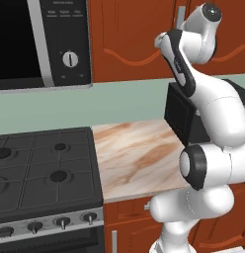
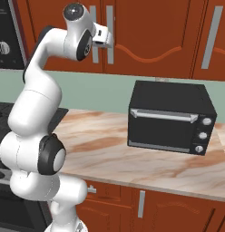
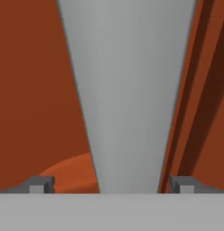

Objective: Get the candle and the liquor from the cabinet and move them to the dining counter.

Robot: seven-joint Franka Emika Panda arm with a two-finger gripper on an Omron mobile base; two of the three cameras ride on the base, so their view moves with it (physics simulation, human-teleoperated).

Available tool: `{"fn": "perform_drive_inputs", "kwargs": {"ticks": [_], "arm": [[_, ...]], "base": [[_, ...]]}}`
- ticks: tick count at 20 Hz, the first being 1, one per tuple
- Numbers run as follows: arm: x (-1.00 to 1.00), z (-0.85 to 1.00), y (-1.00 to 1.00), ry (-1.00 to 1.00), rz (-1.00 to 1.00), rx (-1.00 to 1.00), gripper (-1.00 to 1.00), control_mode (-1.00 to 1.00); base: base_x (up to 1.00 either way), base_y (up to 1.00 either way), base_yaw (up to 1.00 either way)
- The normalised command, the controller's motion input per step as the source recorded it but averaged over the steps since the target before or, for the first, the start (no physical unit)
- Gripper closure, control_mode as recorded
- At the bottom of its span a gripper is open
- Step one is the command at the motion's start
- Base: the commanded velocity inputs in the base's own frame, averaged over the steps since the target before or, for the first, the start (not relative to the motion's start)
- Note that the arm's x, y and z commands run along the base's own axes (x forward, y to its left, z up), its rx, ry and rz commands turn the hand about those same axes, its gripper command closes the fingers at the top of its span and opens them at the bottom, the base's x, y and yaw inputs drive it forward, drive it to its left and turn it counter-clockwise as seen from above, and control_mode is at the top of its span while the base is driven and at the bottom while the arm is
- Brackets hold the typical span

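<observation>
Hand view is showing the gripper (image 3: pixel 112 186) spread wide, its fingertips (image 3: pixel 41 184) straddling the silver handle (image 3: pixel 127 99) of the closed cabinet (image 3: pixel 32 90). Closing squarely before pulling seems wise. Candle and liquor are presumably sitting inside, hidden behind the door.

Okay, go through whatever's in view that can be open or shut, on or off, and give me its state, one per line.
cabinet: doors shut
cabinet door handle: between the open fingertips, not clamped
gripper: open, holding nothing
toaster oven: door shut, on the worktop
stove: burners bare, no flame visible
microwave: door shut
</observation>
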Motion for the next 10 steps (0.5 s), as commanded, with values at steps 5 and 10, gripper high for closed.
{"fn": "perform_drive_inputs", "kwargs": {"ticks": [5,10], "arm": [[0.43,-0.14,0.05,-0.19,0.0,-0.01,1.0,-1.0],[0.41,-0.18,0.21,-0.29,0.0,-0.01,1.0,-1.0]], "base": [[0.0,0.0,0.0],[0.0,0.0,0.0]]}}
